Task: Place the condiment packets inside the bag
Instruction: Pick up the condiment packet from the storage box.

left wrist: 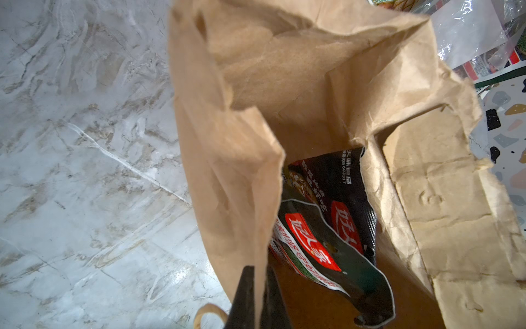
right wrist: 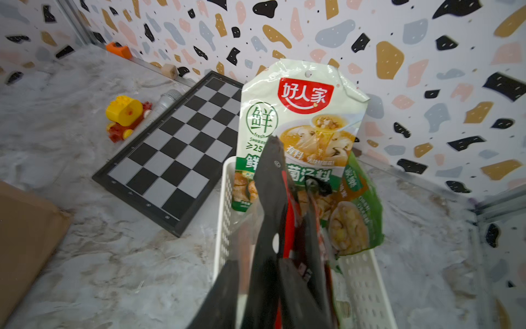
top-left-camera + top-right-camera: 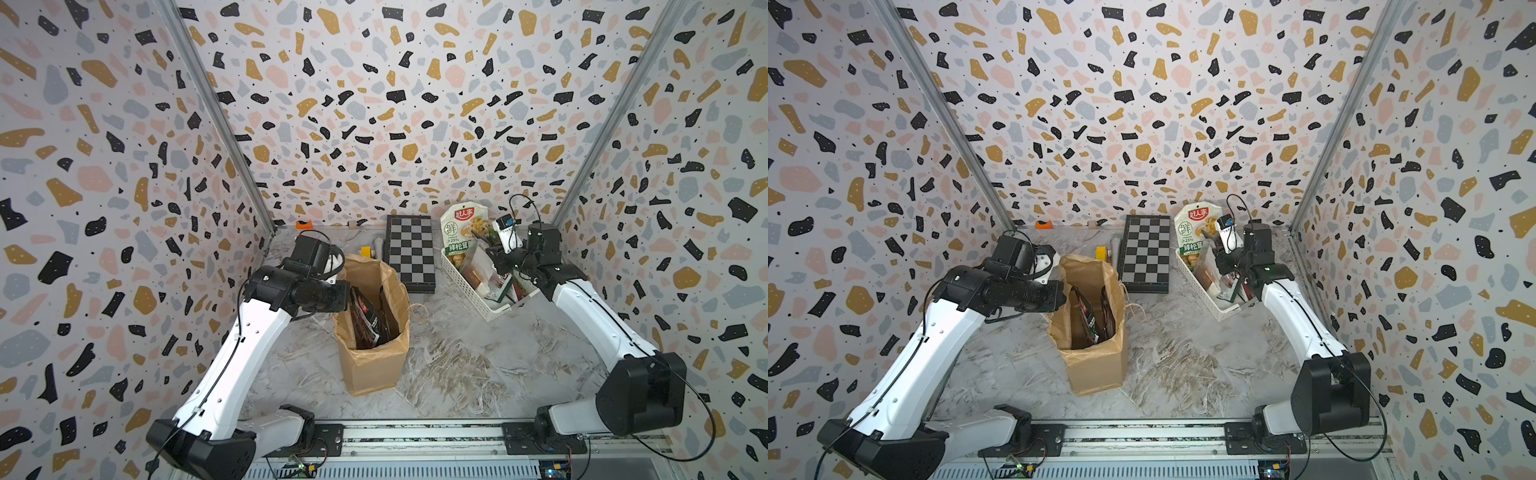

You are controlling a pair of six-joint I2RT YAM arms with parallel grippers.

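Note:
The brown paper bag [image 3: 374, 357] [image 3: 1096, 365] stands open at mid-table. Two dark red-and-black condiment packets [image 3: 365, 320] [image 3: 1088, 320] [image 1: 321, 228] stand inside it. My left gripper [image 1: 257, 273] is shut on the bag's left rim, with the paper wall [image 1: 227, 171] pinched between its fingers. At the back right, the white basket [image 3: 469, 291] [image 2: 361, 273] holds more packets, among them a tall green-and-cream one [image 3: 463, 226] [image 2: 301, 114]. My right gripper [image 3: 496, 266] [image 2: 257, 265] reaches into the basket, shut on the edge of a black-and-red packet [image 2: 270, 185].
A folded chessboard [image 3: 411, 253] lies between bag and basket. A yellow toy [image 3: 365, 251] and a microphone [image 2: 168, 99] lie behind the bag, and an orange piece [image 3: 304, 225] sits by the back wall. The bag's twine handle [image 3: 419, 311] hangs on its right side.

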